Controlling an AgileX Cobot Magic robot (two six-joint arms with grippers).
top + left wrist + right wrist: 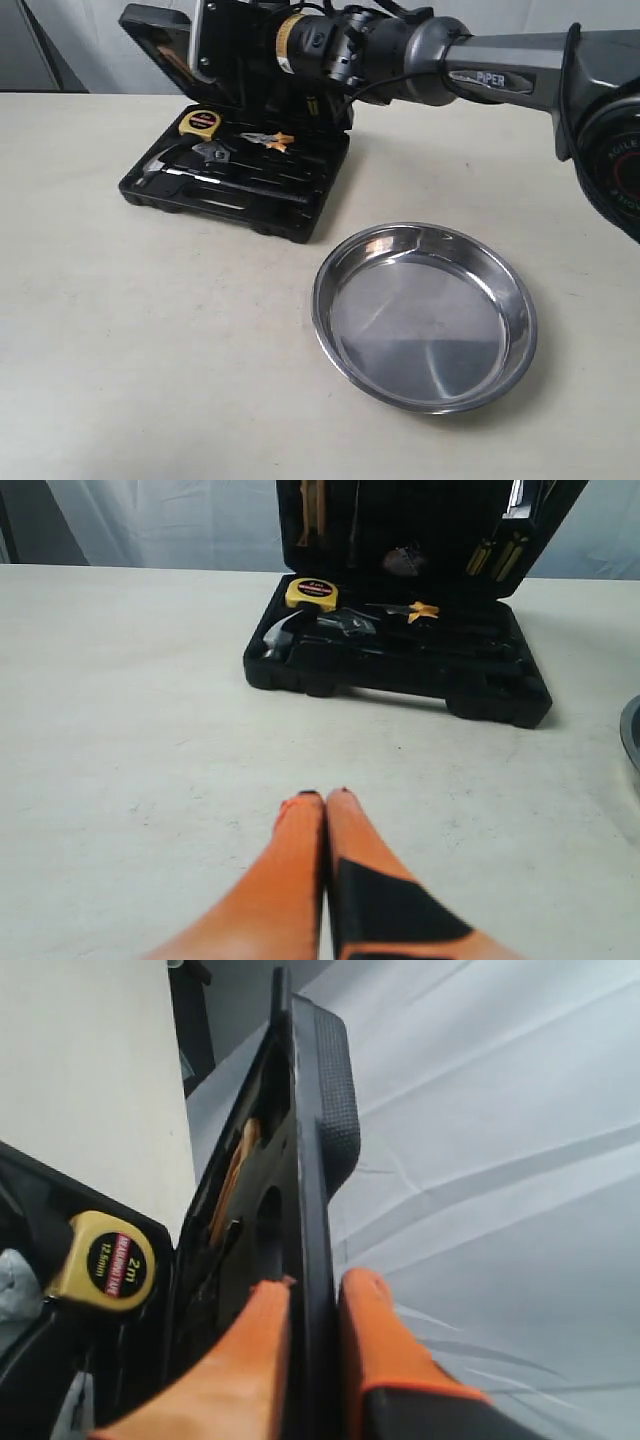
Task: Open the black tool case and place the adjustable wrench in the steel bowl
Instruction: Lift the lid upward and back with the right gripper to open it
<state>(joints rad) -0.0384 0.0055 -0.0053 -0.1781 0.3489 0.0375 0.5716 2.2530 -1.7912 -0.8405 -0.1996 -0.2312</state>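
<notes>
Adjustable wrench [213, 152] lies inside the open black tool case [240, 195], not yet moved to the empty steel bowl [318, 300]; right gripper [312, 1310] pinches the raised lid [310, 1110], left gripper [325, 798] hangs closed, empty.

Pale cream desk [150, 380] right across the lower scene, matte, with faint grey scuffs here and there. Behind its far edge hangs a white cloth backdrop [150, 520], and the right wrist view catches that cloth up close, creased in long slanting folds. Over at the far left of the exterior view, a dark grey panel [20, 45] stands beside the cloth. The light is soft and even, and shadows on the desk are short and blurred at the edges.
</notes>
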